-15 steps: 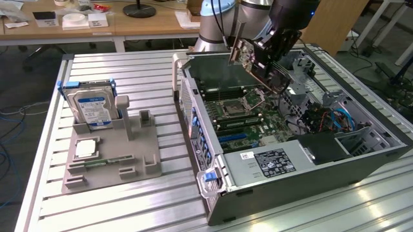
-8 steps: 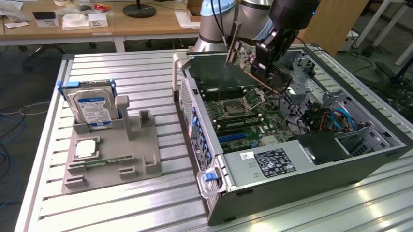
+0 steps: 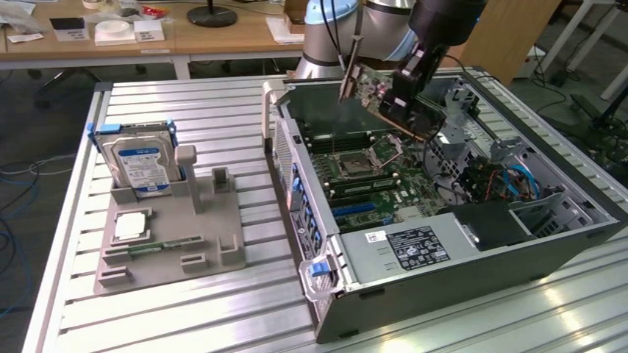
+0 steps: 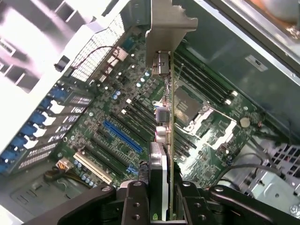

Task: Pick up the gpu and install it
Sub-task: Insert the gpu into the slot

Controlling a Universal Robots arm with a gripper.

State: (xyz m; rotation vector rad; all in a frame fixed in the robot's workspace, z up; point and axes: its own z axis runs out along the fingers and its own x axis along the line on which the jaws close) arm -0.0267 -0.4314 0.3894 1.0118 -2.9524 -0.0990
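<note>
Pincer (image 3: 404,99) clenched on gpu (image 3: 368,88), which hangs above open computer case (image 3: 549,243), over motherboard (image 3: 378,180), apart from it. Card held on edge and tilted, metal bracket (image 4: 166,28) at end nearer case's slotted rear wall, likely so connector edge faces expansion slots (image 4: 123,136) below. Grip at opposite end leaves bracket free. Hard drive (image 3: 140,165) stands in fixture on worktop (image 3: 196,316), at exterior view's left.

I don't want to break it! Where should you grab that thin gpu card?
Pinch the gpu across its two flat faces, at the end away from its metal bracket, as the gripper does now. The card is thin, so the jaws close on it easily, and the bracket and bottom edge stay free.
</note>
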